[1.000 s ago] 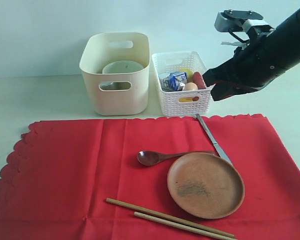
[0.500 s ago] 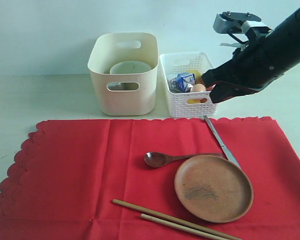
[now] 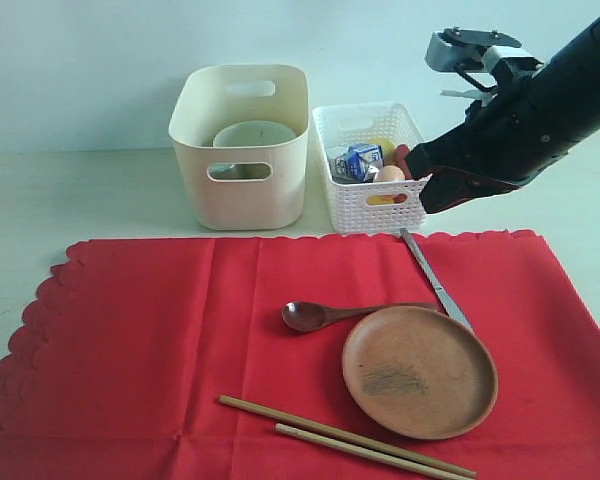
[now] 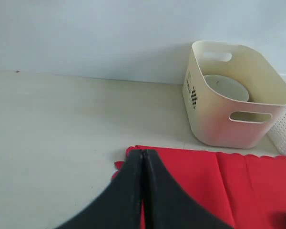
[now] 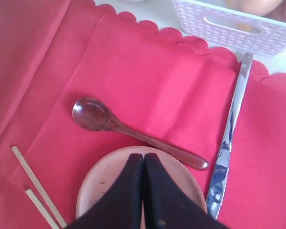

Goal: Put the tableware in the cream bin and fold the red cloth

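Nearest, the pair of long wooden chopsticks (image 3: pixel 345 437) is laid on the red cloth (image 3: pixel 160 330), well short of the right gripper (image 5: pixel 143 156), whose jaws are pressed together with nothing between them; the round brown plate (image 3: pixel 420 372) is seen beneath its tips, the dark wooden spoon (image 3: pixel 320 315) just beyond them, the metal knife (image 3: pixel 435 280) alongside; the left gripper (image 4: pixel 143 151), likewise closed and empty, is held above the cloth's scalloped corner; farther beyond it the cream bin (image 3: pixel 242 195) is found, the white bowl (image 3: pixel 252 134) inside.
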You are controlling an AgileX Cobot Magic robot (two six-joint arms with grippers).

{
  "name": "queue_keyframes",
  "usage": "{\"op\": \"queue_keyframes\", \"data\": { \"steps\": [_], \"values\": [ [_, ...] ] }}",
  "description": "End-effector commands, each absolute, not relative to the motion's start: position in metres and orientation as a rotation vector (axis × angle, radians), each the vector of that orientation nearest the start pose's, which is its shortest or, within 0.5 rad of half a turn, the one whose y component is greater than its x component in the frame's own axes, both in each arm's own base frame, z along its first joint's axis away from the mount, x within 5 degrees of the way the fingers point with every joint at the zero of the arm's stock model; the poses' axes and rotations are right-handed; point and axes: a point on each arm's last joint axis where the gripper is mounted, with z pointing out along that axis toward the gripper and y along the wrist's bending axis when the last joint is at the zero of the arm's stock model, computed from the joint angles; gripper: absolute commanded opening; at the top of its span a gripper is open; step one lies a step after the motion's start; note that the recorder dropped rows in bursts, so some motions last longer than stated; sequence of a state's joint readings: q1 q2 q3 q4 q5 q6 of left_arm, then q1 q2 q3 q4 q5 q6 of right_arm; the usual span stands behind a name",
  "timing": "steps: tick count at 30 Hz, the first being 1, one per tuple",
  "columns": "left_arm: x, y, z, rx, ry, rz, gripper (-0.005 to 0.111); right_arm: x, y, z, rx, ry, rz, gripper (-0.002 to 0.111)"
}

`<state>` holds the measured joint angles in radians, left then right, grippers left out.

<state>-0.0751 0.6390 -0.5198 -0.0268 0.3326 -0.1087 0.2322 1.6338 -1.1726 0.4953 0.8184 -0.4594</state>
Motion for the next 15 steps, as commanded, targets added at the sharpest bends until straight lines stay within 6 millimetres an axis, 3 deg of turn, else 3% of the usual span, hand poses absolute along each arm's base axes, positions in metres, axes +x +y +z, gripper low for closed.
{"op": "queue_keyframes", "data": {
  "steps": [1, 15],
  "values": [
    [0.127, -0.012, 0.306, -0.047, 1.949, -0.159, 0.0, 0.318, 0.108, 0.257, -0.568, 2.612, 0.512, 0.0],
    [0.113, -0.01, 0.312, -0.032, 1.894, -0.143, 0.0, 0.316, 0.106, 0.264, -0.59, 2.588, 0.484, 0.0]
  ]
}}
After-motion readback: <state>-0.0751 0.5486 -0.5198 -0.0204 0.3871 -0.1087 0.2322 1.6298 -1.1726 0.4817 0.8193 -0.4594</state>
